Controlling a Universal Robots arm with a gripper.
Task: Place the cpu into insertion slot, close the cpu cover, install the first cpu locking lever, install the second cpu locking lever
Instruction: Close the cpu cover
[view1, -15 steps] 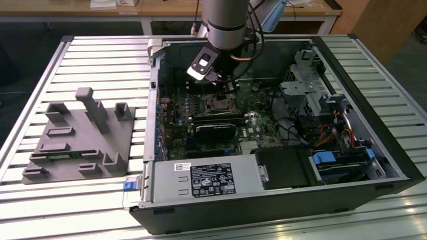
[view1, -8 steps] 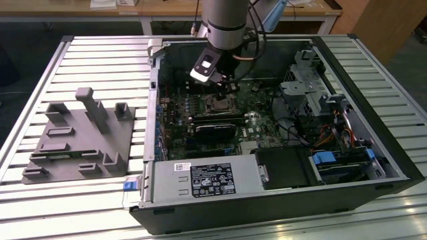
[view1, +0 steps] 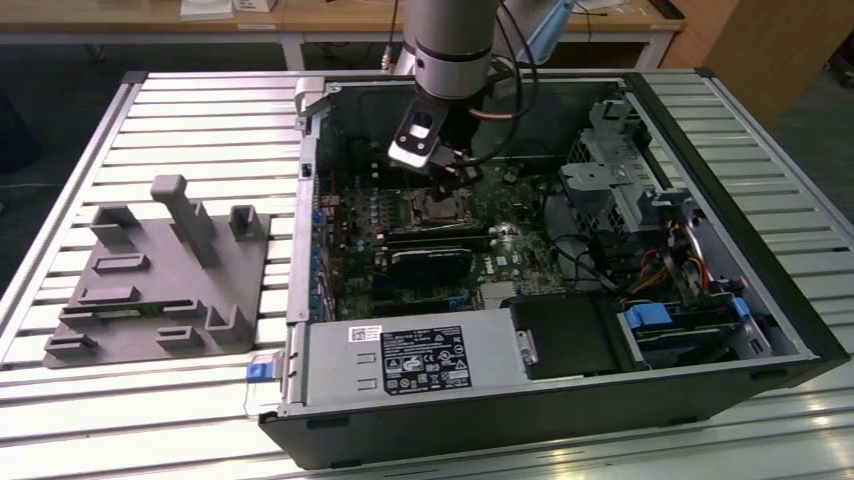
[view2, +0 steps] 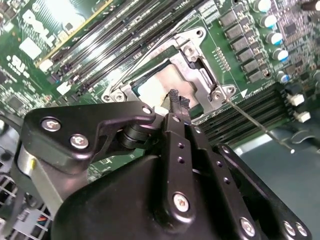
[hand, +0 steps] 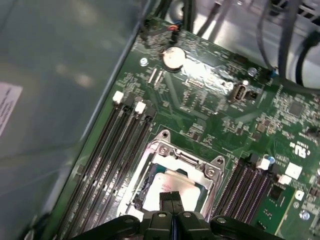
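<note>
The cpu lies with its silvery top up in the insertion slot on the green board. The cpu cover, a silvery frame, lies flat around it. A thin wire lever runs out from one corner of the frame, and another wire lies along the opposite side. My gripper hovers just above the cpu's edge, fingers shut with nothing between them.
Long black memory slots flank the socket on both sides. The open computer case has tall walls, a drive cage and cables on the exterior view's right. A grey fixture sits on the slatted table outside.
</note>
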